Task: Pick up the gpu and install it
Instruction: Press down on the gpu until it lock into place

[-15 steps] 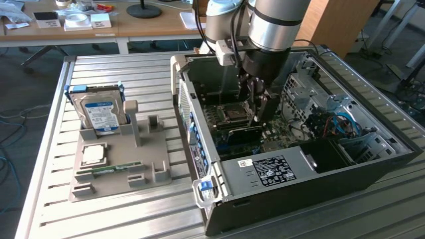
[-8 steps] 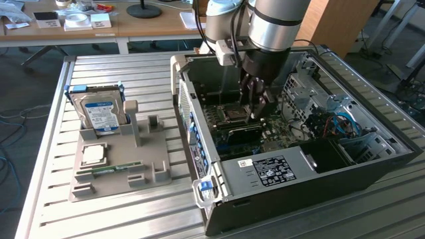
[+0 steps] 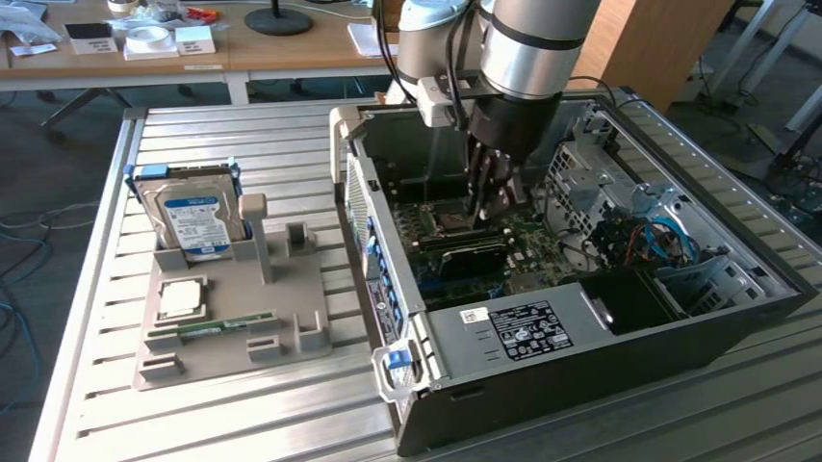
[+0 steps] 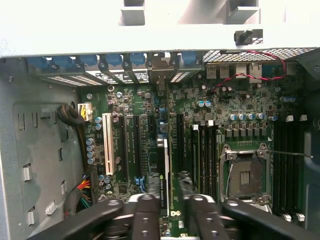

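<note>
open black steel computer case [image 3: 719, 318] on a ribbed metal table [image 3: 257, 414], green motherboard [image 4: 240, 115] exposed. the gpu [image 4: 162, 172], a thin dark card seen edge-on, stands upright in a motherboard slot between the black gripper [image 4: 167, 202] fingers [image 4: 145, 210], set narrowly about its upper edge; actual contact is hard to make out.

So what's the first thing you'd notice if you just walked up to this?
The big silver robot arm reaching down into an open computer case, its gripper right above the green motherboard. Beside the case, on the exterior view's left, a hard drive stands upright in a grey holder.
</note>
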Controlling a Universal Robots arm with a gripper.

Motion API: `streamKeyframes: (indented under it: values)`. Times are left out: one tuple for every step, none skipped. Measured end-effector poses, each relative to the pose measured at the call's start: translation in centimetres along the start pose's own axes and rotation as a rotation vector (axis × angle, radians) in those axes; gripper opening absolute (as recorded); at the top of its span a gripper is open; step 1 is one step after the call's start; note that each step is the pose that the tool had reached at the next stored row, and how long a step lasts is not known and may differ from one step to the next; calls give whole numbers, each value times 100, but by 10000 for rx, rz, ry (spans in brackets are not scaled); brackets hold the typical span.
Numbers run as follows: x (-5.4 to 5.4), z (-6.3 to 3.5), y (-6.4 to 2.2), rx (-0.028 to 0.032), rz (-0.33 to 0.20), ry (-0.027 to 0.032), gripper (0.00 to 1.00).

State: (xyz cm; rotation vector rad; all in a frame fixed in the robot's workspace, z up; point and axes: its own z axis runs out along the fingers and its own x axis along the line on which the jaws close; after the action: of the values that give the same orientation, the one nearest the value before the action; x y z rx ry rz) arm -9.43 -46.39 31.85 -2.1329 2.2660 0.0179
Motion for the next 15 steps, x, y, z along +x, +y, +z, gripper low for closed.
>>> streamKeyframes:
  values:
    - [0, 0, 0, 0, 0, -1, 28]
    - [0, 0, 0, 0, 0, -1, 22]
    - [0, 0, 0, 0, 0, -1, 22]
    - [0, 0, 0, 0, 0, 0, 16]
    - [0, 0, 0, 0, 0, -1, 10]
    - [0, 0, 0, 0, 0, -1, 10]
    - [0, 0, 0, 0, 0, -1, 11]
    - [0, 0, 0, 0, 0, -1, 11]
    - [0, 0, 0, 0, 0, -1, 11]
    - [0, 0, 0, 0, 0, -1, 11]
    - [0, 0, 0, -1, 0, -1, 11]
    - [0, 0, 0, 0, 0, -1, 11]
    - [0, 0, 0, 0, 0, 0, 11]
    - [0, 3, 0, 0, 0, -1, 11]
    - [1, 13, 0, 0, 0, -1, 11]
